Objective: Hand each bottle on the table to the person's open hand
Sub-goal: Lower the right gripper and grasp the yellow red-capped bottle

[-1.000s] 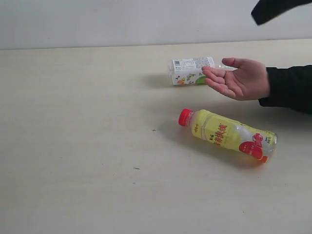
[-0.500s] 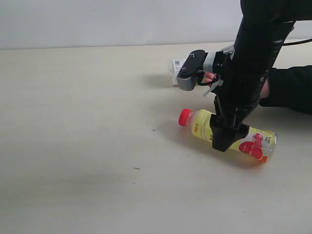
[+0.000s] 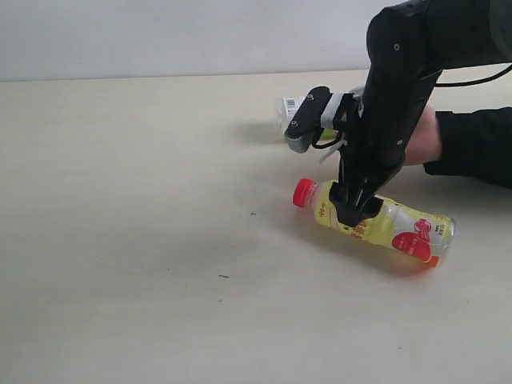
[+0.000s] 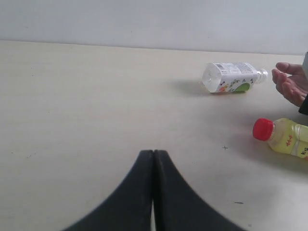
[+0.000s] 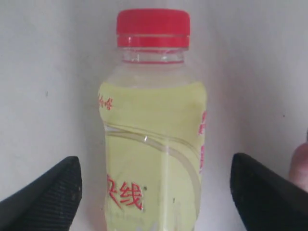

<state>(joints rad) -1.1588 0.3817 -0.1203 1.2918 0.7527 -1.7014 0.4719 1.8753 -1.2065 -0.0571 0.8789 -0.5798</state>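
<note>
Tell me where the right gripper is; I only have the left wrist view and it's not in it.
Observer: The right gripper is down over the yellow juice bottle, just behind its neck.
Operator: Closed on it?
Observer: No. The right wrist view shows the fingertips either side of it, with gaps.
Operator: Hand ready?
Observer: Cannot tell; in the exterior view the arm hides most of the person's hand.

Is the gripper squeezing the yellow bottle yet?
No, the right gripper is open, with its fingers standing clear of the yellow bottle on both sides.
</note>
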